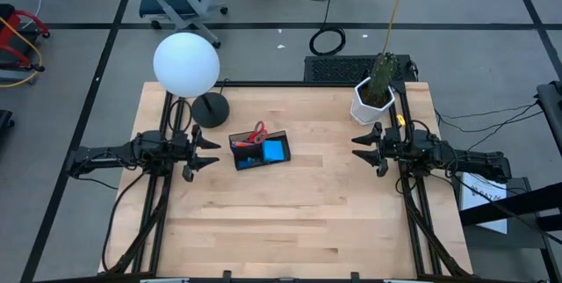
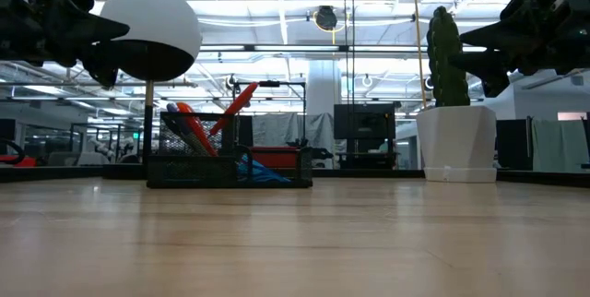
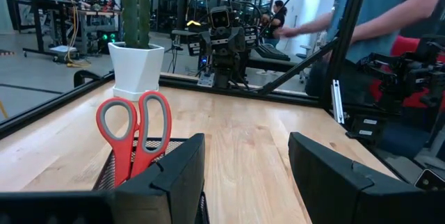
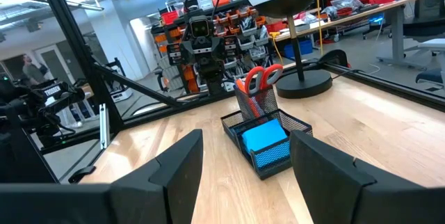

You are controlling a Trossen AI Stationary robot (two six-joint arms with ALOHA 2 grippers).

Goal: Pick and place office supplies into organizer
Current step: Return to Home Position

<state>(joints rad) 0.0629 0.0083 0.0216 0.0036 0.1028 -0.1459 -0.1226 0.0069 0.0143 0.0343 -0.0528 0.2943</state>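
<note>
Black mesh rectangular organizer near table ctr: red-handled scissors upright, blue square notepad flat inside. Left gripper near, at its 9 o'clock; right gripper well apart at 3; both half open, empty. Risk: inward swing on left side clips organizer, tips scissors.

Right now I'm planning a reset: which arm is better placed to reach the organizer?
Left, likely. The left end effector, open, sits nearer the organizer; the right end effector waits farther off.

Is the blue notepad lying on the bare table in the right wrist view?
No, the notepad lies inside the organizer, in the compartment next to the upright scissors.
</note>
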